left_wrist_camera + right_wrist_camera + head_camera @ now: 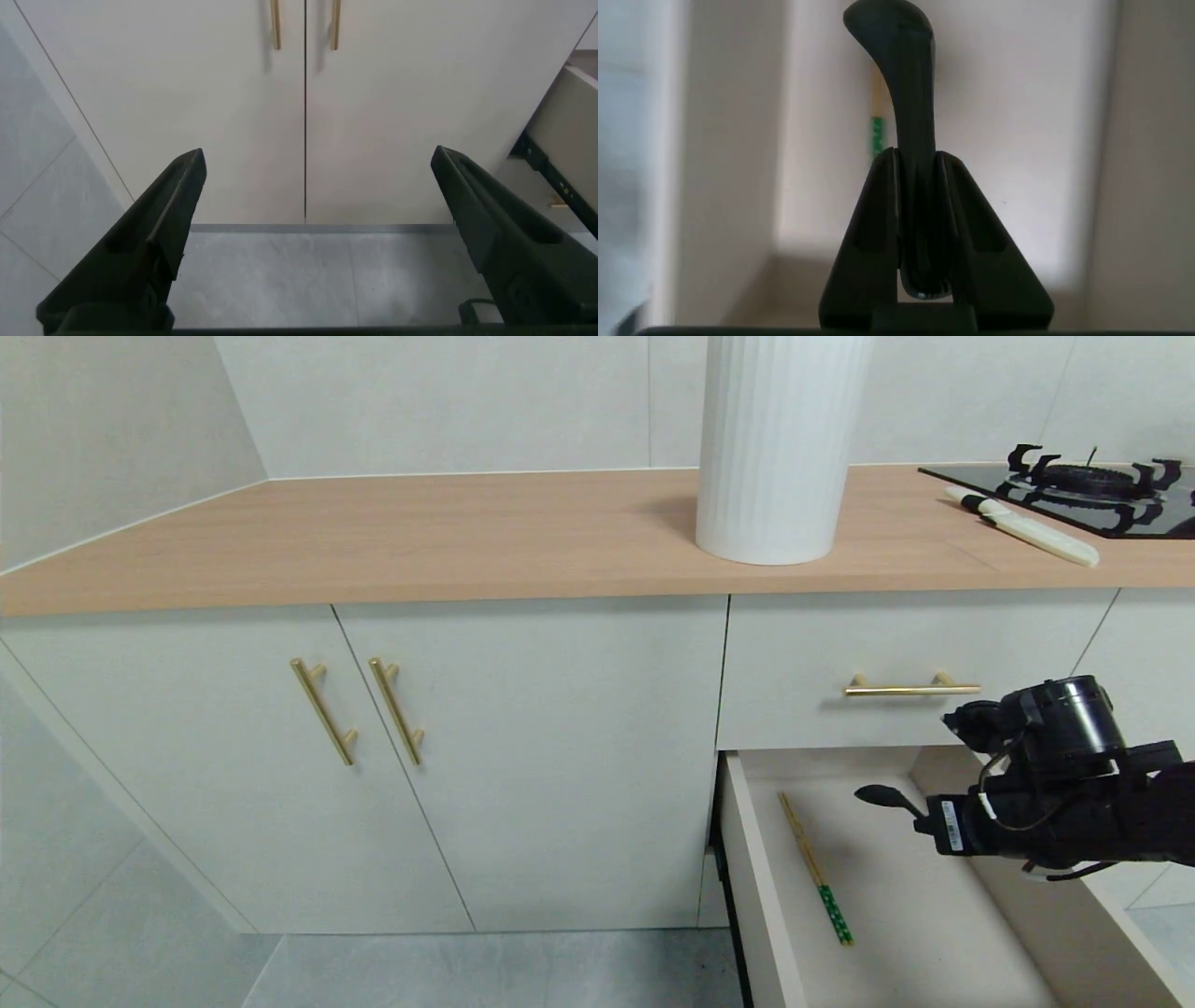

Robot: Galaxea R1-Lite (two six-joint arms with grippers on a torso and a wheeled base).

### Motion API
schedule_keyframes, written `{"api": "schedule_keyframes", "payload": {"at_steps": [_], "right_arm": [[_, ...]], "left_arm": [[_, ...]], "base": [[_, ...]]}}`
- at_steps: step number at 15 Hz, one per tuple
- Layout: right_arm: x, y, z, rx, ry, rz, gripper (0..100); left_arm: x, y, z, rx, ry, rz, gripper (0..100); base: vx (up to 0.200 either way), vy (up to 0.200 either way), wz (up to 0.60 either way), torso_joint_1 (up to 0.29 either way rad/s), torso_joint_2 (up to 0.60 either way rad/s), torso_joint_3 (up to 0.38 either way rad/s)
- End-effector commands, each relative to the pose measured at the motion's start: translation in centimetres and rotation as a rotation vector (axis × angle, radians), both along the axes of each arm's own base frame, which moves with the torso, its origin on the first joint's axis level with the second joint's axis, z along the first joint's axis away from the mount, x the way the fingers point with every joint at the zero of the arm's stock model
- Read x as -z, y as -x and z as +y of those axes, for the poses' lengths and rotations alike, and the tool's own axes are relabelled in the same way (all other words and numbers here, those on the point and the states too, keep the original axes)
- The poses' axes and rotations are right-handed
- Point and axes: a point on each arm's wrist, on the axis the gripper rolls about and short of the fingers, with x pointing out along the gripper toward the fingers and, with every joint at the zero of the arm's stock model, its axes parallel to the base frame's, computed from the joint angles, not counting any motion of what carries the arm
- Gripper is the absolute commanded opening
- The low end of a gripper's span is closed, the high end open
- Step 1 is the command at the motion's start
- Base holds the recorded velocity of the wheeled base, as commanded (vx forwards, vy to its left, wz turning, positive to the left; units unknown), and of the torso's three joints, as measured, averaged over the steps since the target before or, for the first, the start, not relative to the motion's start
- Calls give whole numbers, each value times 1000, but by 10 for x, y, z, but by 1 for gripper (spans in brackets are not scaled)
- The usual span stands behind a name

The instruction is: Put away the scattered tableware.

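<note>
— Where was the right gripper (922, 810)?

— Over the open drawer (747, 840), out at the end of the arm coming in from the right. Its fingers were closed tight on the handle of a black spoon (882, 795), with the bowl end sticking out past the fingertips toward the cabinet front.

— Sure it was a spoon?

— Probably. The wrist camera saw it edge-on, so the bowl's shape was hard to read; a small ladle is possible.

— Was it touching the drawer?

— No, it hung above the drawer floor, held clear of it.

— Anything already in there?

— A pair of chopsticks (814, 870), wooden with green patterned ends, lying flat on the drawer floor near the left wall, green ends toward the robot. They lay apart from the spoon, below it and a little to its left.

— And the left gripper (318, 168)?

— Spread wide, nothing between the fingers. It sat low, facing the two closed cabinet doors (402, 112) just above the grey floor (299, 271).

— What was on the countertop (420, 532)?

— A tall white ribbed cylinder (775, 448) stood above the drawer stack. To its right lay a pale knife (1027, 527), just beside the black hob (1092, 490).
</note>
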Motion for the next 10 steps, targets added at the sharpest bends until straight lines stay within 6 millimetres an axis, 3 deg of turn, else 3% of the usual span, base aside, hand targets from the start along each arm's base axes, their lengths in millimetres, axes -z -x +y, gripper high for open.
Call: {"api": "schedule_keyframes", "payload": {"at_steps": [1, 2, 7, 10], "right_arm": [[31, -16, 4, 45, 72, 48, 0], [36, -19, 4, 60, 87, 42, 0], [103, -41, 18, 133, 178, -77, 0], [120, -44, 20, 129, 218, -71, 0]], "left_arm": [[0, 0, 0, -1, 0, 1, 100], [0, 0, 0, -1, 0, 1, 100], [0, 0, 0, -1, 0, 0, 100], [0, 0, 0, -1, 0, 0, 100]], "base": [[0, 0, 0, 0, 0, 0], [0, 0, 0, 0, 0, 0], [0, 0, 0, 0, 0, 0], [0, 0, 0, 0, 0, 0]]}}
